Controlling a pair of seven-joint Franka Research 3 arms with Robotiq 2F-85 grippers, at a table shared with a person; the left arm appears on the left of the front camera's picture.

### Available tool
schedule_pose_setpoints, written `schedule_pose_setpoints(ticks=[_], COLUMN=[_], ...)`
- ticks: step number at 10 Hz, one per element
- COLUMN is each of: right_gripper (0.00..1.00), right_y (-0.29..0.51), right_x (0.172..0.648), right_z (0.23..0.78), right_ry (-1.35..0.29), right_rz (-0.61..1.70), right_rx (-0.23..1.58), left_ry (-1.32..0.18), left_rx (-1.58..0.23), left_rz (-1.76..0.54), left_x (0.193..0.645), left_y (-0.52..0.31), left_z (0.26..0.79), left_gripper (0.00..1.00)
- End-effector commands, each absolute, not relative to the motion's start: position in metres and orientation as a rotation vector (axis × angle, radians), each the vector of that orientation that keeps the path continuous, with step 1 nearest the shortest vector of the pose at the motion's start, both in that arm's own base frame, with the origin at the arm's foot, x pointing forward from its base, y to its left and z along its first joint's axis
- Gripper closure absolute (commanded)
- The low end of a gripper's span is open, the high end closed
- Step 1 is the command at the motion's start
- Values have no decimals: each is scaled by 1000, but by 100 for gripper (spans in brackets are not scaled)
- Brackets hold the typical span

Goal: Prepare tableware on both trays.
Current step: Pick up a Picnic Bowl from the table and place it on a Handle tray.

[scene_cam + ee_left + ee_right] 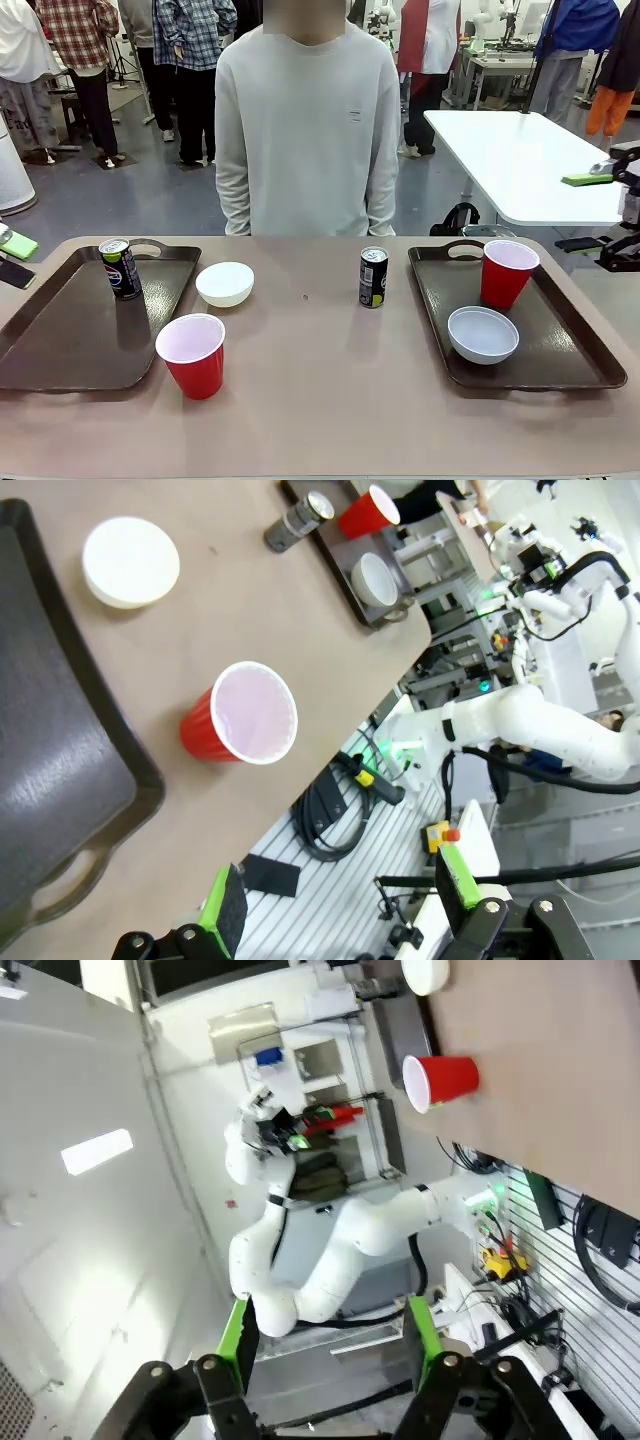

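Observation:
The left tray (60, 335) carries a dark can (120, 268). Beside its right rim, on the bare table, stand a red cup (192, 355) and a white bowl (225, 283). A second can (373, 277) stands mid-table. The right tray (570, 350) holds a red cup (508, 273) and a white bowl (483, 333). My left gripper (340, 895) is open and empty, off the table's near edge, looking at the loose cup (245, 720) and bowl (130, 562). My right gripper (330, 1332) is also open and empty, away from the table, with the loose cup (440, 1082) far off.
A person in a light grey sweater (308, 130) stands at the far side of the table, hands hidden. The left arm's green pad (18, 245) shows at the table's left edge. A white table (520, 160) stands behind on the right.

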State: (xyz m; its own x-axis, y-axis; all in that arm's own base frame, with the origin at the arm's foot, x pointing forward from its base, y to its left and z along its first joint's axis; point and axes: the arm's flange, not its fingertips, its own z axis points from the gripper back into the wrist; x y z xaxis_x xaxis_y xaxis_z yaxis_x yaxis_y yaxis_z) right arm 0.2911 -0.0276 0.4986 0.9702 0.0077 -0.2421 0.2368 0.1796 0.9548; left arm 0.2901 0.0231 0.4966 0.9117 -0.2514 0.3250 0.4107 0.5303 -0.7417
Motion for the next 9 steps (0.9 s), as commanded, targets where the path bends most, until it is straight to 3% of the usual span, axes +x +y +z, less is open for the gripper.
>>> schedule_pose_setpoints(ticks=[1,7,9], right_gripper=[24,24,24], right_y=[-23,-23,-23], right_x=[286,286,286], right_z=[502,502,502], right_ry=[201,201,201], right_rz=[-110,-110,-110], right_rx=[1336,1336,1336], left_ry=[-186,-187,-251], left_rx=[-931,-932,-761], left_rz=[-398,-398,-465], left_x=[290,290,304], left_y=[23,23,-19], left_z=[496,497,518], left_gripper=[0,0,0])
